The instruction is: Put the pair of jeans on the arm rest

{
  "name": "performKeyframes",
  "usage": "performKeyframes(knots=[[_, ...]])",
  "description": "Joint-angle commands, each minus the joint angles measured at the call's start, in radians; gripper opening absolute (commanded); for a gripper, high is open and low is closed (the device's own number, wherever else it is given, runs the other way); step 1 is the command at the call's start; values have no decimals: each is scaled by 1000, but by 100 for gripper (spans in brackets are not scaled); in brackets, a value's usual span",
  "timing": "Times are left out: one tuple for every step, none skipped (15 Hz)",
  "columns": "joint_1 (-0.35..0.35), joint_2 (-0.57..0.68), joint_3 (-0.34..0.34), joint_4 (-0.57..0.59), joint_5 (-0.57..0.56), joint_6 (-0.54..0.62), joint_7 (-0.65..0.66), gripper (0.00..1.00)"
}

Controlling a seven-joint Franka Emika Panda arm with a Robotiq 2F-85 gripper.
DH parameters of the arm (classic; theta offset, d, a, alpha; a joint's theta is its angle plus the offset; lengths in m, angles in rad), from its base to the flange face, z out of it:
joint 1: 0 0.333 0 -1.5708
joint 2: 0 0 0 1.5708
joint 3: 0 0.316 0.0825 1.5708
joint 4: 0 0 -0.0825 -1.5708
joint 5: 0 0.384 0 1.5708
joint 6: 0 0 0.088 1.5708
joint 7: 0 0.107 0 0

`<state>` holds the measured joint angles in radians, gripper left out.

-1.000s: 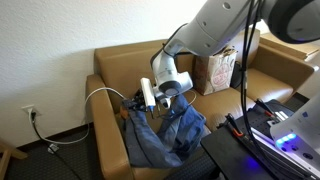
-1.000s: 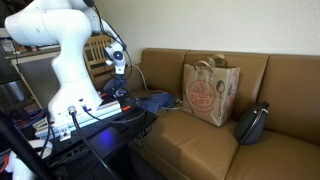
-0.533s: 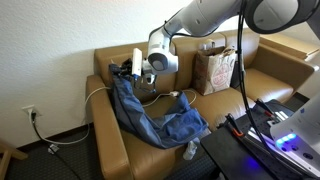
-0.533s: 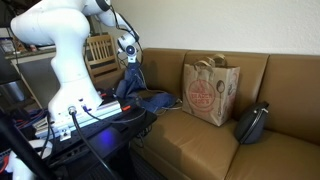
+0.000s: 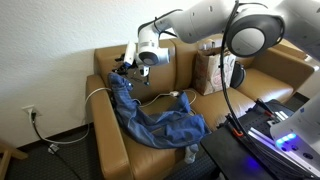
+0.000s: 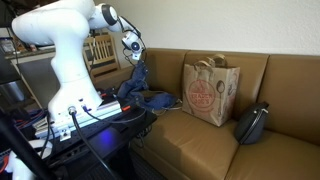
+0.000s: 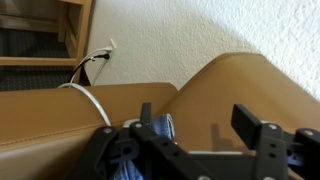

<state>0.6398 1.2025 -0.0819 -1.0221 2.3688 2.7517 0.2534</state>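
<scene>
Lifted up and back since a second ago, the jeans (image 5: 150,120) are trailing down from the back corner of the sofa (image 5: 268,80), alongside the arm rest (image 5: 103,135); the gripper (image 5: 123,68) is letting go of their top end.

The pair of jeans (image 5: 155,122) hangs from the sofa's (image 5: 268,82) back corner beside the arm rest (image 5: 105,145), and trails across the seat to the front edge. Further along, against the back edge, stands the paper bag (image 5: 214,70), and a cloth lump (image 5: 190,152) lies just off the front edge.
</scene>
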Motion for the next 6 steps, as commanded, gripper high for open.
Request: performKeyframes(knots=[[-41, 155, 19, 229, -177, 102, 283, 100], [-45, 179, 15, 254, -224, 151, 372, 100], [-39, 221, -21, 297, -261, 205, 459, 100], [-40, 249, -38, 323, -304, 245, 540, 100], [-47, 265, -50, 324, -351, 280, 626, 100], [-37, 193, -31, 236, -298, 208, 509, 100]])
